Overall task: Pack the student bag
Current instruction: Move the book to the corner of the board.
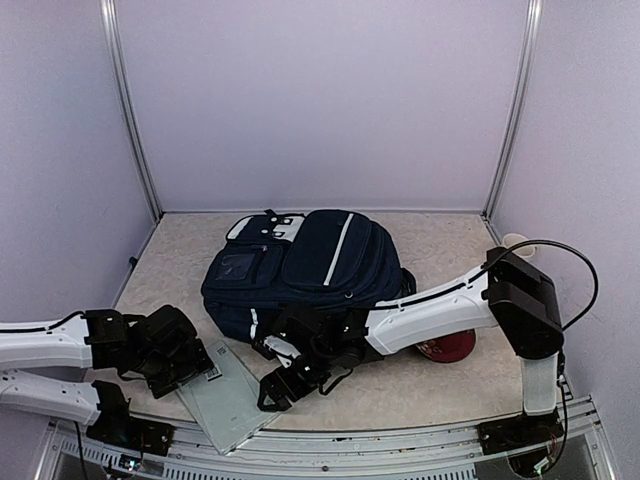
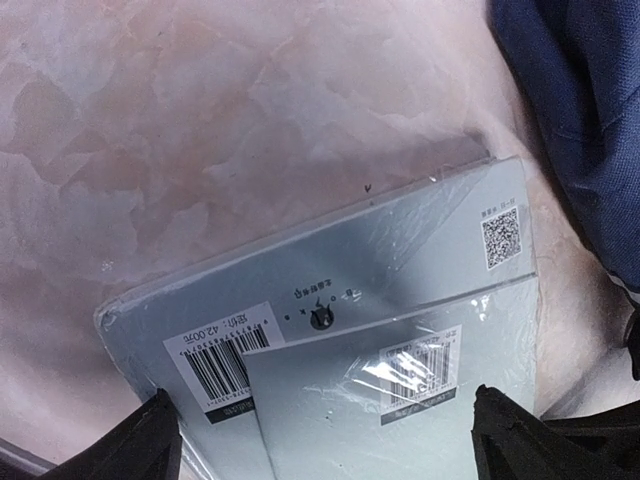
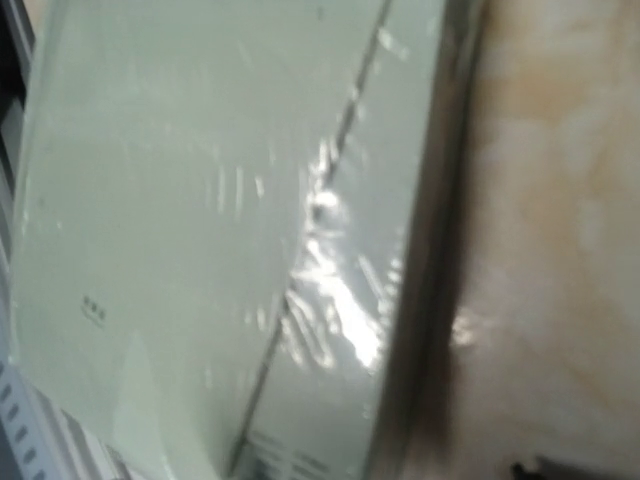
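The student bag (image 1: pixel 300 262), a large navy backpack with a white stripe, lies flat mid-table; its navy fabric fills the left wrist view's upper right corner (image 2: pixel 575 110). Two pale grey shrink-wrapped books (image 1: pixel 228 395) lie stacked at the front left, with barcode labels showing in the left wrist view (image 2: pixel 330 330). My left gripper (image 1: pixel 193 370) is open just over the books' left end, its fingertips (image 2: pixel 150 440) spread either side of the stack. My right gripper (image 1: pixel 290 385) hangs over the books' right edge, by the bag's front, and looks open. The right wrist view is blurred and shows the books (image 3: pixel 220 230).
A dark red round object (image 1: pixel 450 346) lies on the table under my right forearm, right of the bag. The arm's black cable loops by my right gripper. The table's front rail (image 1: pixel 330 440) runs under the books' front corner. White walls enclose three sides.
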`<action>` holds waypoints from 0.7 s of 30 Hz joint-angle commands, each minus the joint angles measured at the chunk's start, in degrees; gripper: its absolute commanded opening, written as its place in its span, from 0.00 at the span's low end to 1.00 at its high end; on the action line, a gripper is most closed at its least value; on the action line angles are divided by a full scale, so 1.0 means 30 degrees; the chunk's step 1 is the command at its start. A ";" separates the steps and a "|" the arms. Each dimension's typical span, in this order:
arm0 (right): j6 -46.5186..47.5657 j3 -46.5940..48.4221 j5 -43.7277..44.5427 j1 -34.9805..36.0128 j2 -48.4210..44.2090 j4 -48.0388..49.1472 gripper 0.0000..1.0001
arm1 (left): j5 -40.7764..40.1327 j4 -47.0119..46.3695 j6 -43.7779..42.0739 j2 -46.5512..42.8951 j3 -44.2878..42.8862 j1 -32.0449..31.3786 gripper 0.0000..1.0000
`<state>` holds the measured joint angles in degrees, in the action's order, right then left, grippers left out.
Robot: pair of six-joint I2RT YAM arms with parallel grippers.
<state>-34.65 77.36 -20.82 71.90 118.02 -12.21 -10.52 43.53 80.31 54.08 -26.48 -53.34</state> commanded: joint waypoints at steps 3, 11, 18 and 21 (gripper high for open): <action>0.0201 0.0938 -0.1704 0.0115 0.1165 0.0059 0.81 | 0.3085 0.3446 0.0254 0.0371 0.1117 -0.0352 0.99; 0.0238 0.1109 -0.1811 0.0028 0.1650 0.0227 0.81 | 0.1974 0.7238 0.0016 0.0025 -0.1913 -0.1355 0.99; 0.0243 0.1128 -0.1733 -0.0030 0.1653 0.0397 0.80 | 0.2225 0.5269 0.0451 0.1212 -0.1159 -0.2502 0.99; 0.0403 0.1293 -0.2069 -0.0031 0.1821 0.0393 0.80 | 0.3323 0.1077 0.0554 0.0317 0.1091 -0.1689 0.99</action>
<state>-34.44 80.01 -25.74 71.85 121.08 -10.90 -4.19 58.59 80.90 57.54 -29.34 -60.20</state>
